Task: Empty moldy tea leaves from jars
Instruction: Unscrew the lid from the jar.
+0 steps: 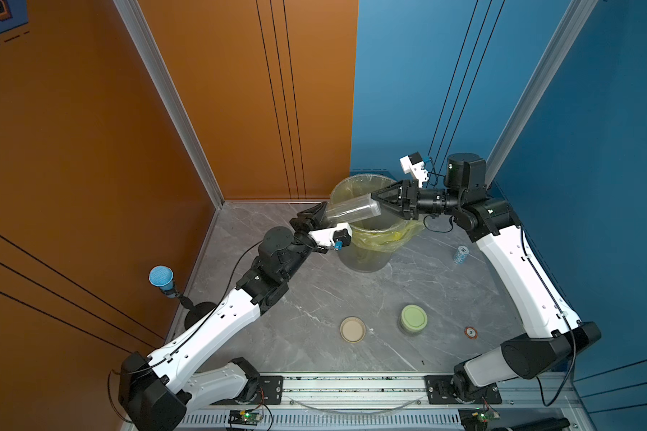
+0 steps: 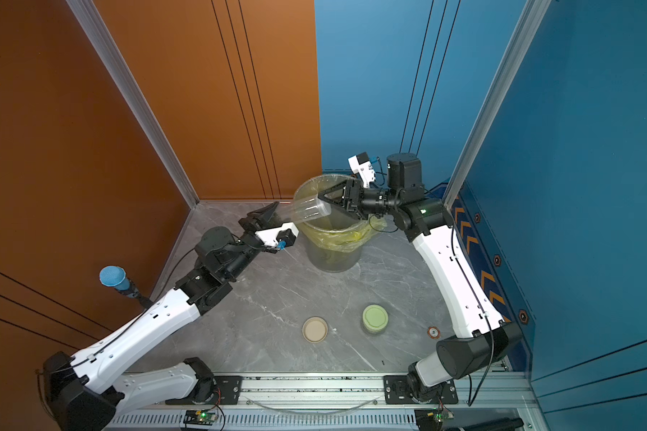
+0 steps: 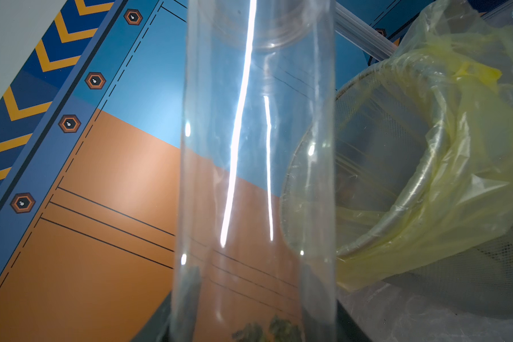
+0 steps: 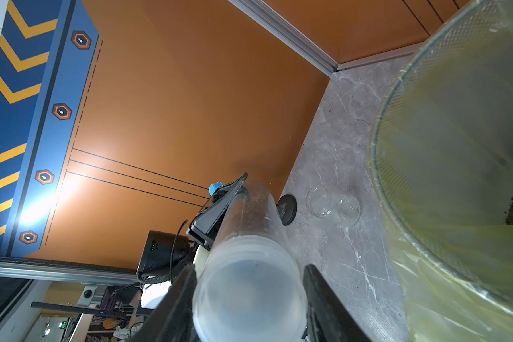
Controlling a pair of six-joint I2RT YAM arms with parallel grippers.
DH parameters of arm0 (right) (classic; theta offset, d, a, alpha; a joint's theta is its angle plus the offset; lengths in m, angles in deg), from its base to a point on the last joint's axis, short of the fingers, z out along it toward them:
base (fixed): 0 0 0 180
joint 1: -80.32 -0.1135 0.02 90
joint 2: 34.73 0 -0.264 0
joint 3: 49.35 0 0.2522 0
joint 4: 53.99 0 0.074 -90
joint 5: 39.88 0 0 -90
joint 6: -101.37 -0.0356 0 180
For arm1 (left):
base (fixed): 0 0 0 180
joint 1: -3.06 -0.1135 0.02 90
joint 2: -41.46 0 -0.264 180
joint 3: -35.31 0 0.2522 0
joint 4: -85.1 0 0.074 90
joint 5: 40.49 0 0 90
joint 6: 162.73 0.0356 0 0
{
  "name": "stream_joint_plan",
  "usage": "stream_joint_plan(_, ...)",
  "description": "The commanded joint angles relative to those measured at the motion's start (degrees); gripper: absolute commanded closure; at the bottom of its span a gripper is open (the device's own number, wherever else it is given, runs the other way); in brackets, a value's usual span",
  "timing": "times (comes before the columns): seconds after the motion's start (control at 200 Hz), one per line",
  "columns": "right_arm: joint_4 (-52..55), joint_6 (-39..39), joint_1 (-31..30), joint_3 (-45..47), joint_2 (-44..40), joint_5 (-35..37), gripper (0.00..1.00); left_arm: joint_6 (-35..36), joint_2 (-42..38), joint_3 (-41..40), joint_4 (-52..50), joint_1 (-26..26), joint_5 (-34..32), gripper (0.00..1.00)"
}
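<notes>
Right gripper [image 1: 374, 204] clamps frosted lid [image 4: 249, 296] (round) on clear jar [image 1: 346, 212].

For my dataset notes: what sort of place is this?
Likely a robot test cell, not a kitchen: left arm and right arm mounted on an aluminium rail, orange wall and blue wall of flat panels, marble-look tabletop.

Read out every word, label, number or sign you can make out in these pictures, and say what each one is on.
"S" or "$", uncertain: centre of the orange-rimmed chip.
Top of the blue-and-white chip stack: a mark, too small to read.
The black motor housing in the right wrist view: lettering too blurred to read.
The tall jar: no label visible.
</notes>
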Motion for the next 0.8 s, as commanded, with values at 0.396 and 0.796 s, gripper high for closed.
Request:
stream_joint_plan(0.396,10.8,21.2,-1.8,-4.8,0.3,-5.8,0.79,-16.1,-2.2,9.2,-20.7,-0.6,13.5,0.70)
stream_joint_plan(0.796,18.1,54.6,-8.2,1.9,-8.4,0.3,0.82,-36.1,-2.7,16.0,-31.0,-8.9,38.7,0.69)
